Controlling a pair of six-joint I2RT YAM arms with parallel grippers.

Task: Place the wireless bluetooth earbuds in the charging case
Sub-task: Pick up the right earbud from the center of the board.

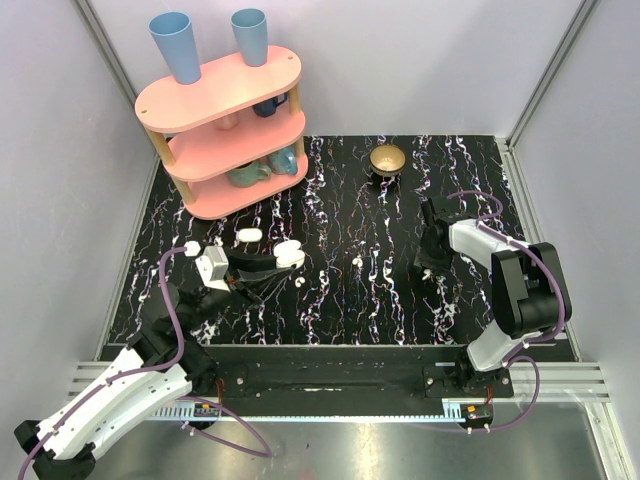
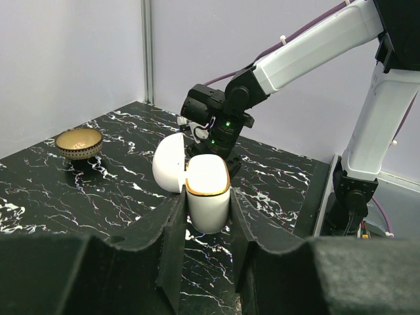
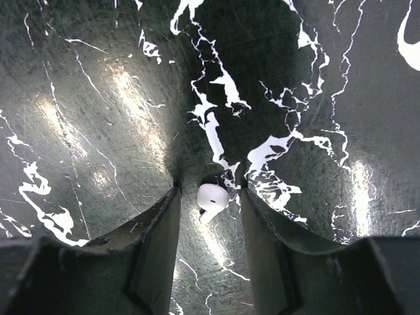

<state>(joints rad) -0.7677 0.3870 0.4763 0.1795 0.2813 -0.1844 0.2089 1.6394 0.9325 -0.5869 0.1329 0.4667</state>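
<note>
Left gripper [image 2: 207, 200] clamps charging case [image 2: 209, 186] (open); right gripper [image 3: 210, 191] straddles earbud [image 3: 212, 196], perhaps touching.

Overhead, I get bright, even light from above; the picture is sharp, and shadows on the black marbled table [image 1: 380, 270] are faint and soft-edged. My right wrist camera is dimmer: broad hazy glare streaks sit on the table, its surface bulges and bends toward the edges, and the right gripper's fingers [image 3: 154, 249] are dark and out of focus. On the left wrist view the charging case [image 2: 209, 193] shines nearly blown-out white, and the left gripper's fingers [image 2: 172, 252] blur black.
</note>
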